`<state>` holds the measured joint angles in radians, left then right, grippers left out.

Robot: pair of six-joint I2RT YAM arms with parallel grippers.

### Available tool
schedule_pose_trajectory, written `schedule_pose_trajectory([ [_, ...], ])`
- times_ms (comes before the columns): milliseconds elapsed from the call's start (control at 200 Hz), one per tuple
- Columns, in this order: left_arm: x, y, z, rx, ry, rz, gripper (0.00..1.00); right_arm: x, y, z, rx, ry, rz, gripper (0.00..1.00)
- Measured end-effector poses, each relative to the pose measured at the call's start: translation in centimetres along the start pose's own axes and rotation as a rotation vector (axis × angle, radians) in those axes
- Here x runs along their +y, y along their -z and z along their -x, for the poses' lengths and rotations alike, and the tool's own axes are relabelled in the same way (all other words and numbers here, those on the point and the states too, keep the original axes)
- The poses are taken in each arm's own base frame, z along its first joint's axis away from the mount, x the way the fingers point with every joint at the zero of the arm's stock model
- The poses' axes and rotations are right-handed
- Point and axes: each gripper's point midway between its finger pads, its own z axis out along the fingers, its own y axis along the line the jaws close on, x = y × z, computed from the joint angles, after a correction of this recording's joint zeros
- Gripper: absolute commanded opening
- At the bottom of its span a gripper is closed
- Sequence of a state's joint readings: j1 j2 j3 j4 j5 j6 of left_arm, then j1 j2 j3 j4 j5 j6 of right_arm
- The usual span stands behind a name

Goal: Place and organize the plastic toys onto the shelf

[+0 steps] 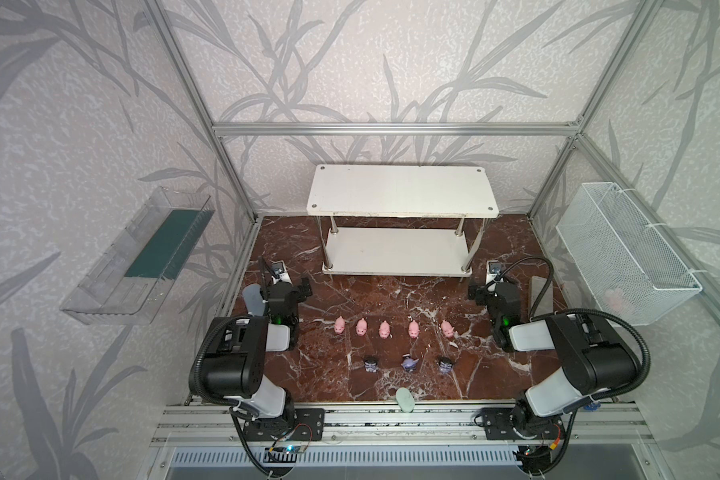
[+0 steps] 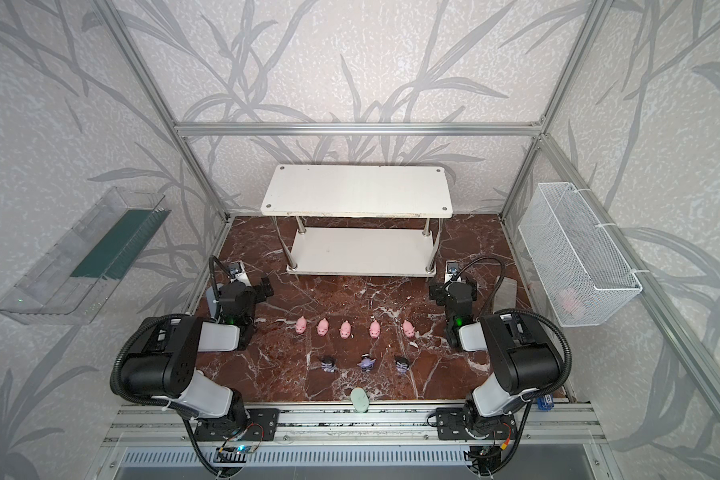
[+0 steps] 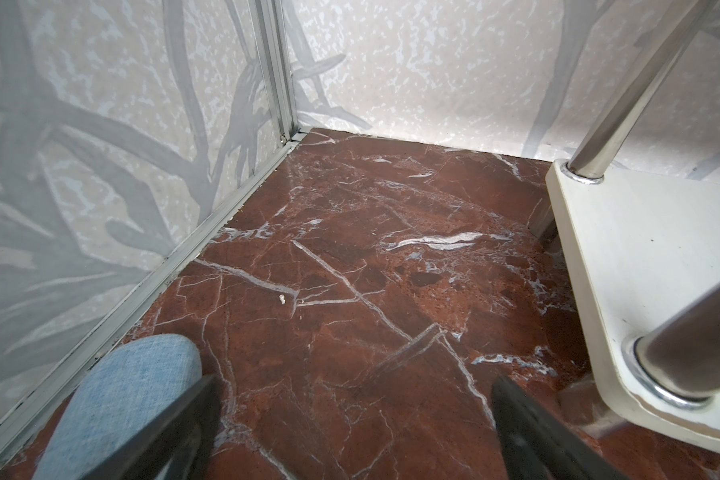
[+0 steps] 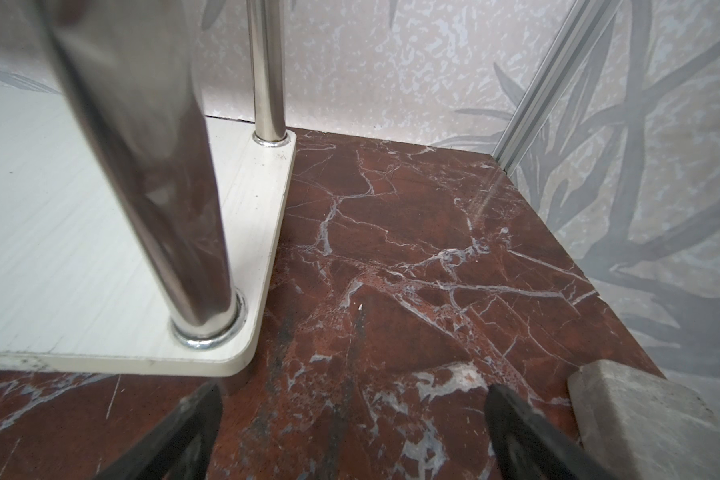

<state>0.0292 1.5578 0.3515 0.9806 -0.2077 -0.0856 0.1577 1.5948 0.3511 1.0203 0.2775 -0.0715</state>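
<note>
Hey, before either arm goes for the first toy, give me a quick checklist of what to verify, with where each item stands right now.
1. Left end effector open, empty: ok.
2. Right end effector open, empty: ok.
3. Shelf boards free of toys: ok.
4. Five pink pigs spaced apart in a row: ok.
5. Three black-and-purple figurines all upright: cannot tell.
6. Tabletop between pigs and shelf free of obstacles: ok.
</note>
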Motion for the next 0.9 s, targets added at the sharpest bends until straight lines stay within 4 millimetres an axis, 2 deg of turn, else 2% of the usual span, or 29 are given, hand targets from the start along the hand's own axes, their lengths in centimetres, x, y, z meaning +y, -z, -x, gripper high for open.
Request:
schedule_pose_trajectory([
  [200, 0.0, 0.1, 0.0, 0.0, -0.001, 0.0, 0.95, 0.0, 0.0, -0.1, 0.005, -0.002, -0.002, 1.0],
  [270, 0.1, 0.5, 0.4, 0.003, -0.005, 0.001, 0.92, -0.1, 0.1, -0.1, 0.014, -0.007, -0.001, 0.97],
  [485, 0.5, 3.2, 5.5, -0.092, 0.017, 0.028, 0.89, -0.1, 0.2, 0.0, 0.014, -0.01, -0.001, 0.93],
  [700, -1.2, 5.2, 9.2, -0.146, 0.051, -0.004, 0.89, -0.1, 0.2, -0.2, 0.02, -0.008, -0.001, 0.93],
  [815, -2.1, 5.7, 9.5, -0.139, 0.057, -0.016, 0.88, 0.1, 0.5, 0.0, 0.044, 0.007, 0.002, 0.93],
  [900, -2.7, 5.9, 8.8, -0.112, 0.047, -0.016, 0.88, -0.1, 1.0, 2.3, 0.03, 0.007, 0.004, 0.92],
])
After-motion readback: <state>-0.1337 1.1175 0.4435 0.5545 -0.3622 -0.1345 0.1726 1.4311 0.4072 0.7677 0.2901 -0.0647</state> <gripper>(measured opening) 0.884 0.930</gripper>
